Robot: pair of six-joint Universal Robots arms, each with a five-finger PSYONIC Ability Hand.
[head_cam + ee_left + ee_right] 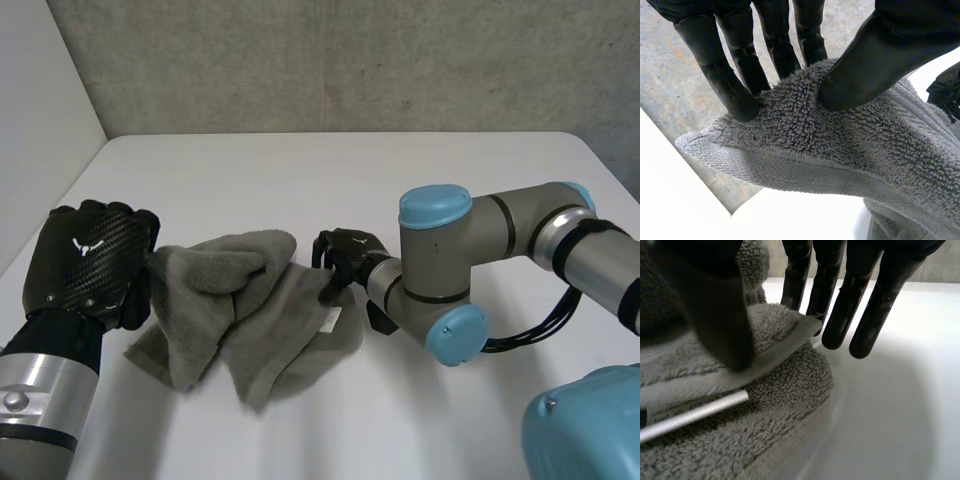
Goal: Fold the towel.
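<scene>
White table (330, 170) is backed by a grey concrete wall (350, 60). Grey towel (250, 310) is seen crumpled at mid-table, partly doubled over. Its left corner is held raised, pinched between thumb and fingers of the left hand (85, 265). Its right hemmed edge, near a white label (330, 318), lies in the partly open right hand (345, 255), thumb on top

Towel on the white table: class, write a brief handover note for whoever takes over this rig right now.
Left hand: shut on the towel, pinching its left edge, which is raised off the table.
Right hand: partly open at the towel's right edge, near the label.
Done: towel gripped at the left side only, but it lies bunched and creased.
Left: probably spread it flat, then fold it.
</scene>
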